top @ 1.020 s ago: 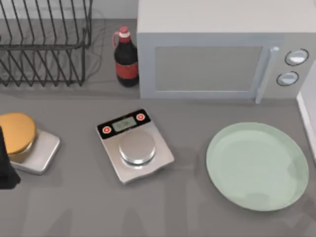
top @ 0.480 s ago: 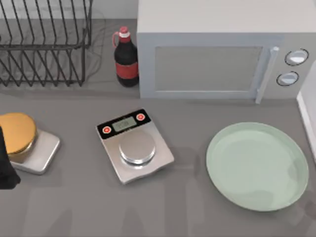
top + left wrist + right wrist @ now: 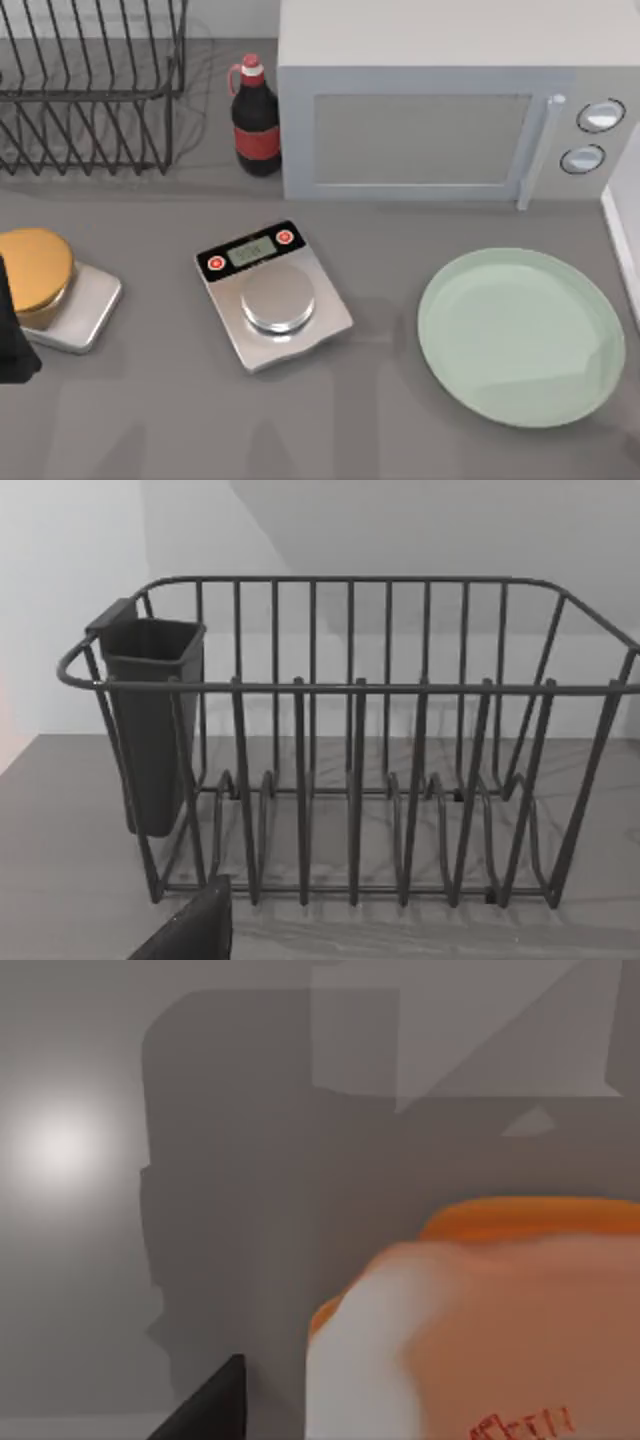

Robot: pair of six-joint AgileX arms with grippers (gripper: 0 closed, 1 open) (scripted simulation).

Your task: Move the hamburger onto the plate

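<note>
The hamburger [image 3: 480,1330] looms very close in the right wrist view, a pale orange-tan bun with white at its edge and red marks low down. A dark piece of my right gripper [image 3: 212,1405] shows beside it, with grey surface behind. The plate [image 3: 520,335], large, round and mint green, lies at the table's right in the top view with nothing on it; a faint shadow crosses its near right part. My left arm [image 3: 10,335] is parked at the left edge, and a dark part of my left gripper [image 3: 190,930] faces the rack.
A kitchen scale [image 3: 272,295] sits mid-table. A golden dome [image 3: 32,268] rests on a silver block at the left. Along the back stand a wire dish rack [image 3: 90,85], a cola bottle [image 3: 255,120] and a microwave [image 3: 450,100].
The faint shadow on the plate's near part has slid toward its lower right. The left arm and the objects on the table have not moved.
</note>
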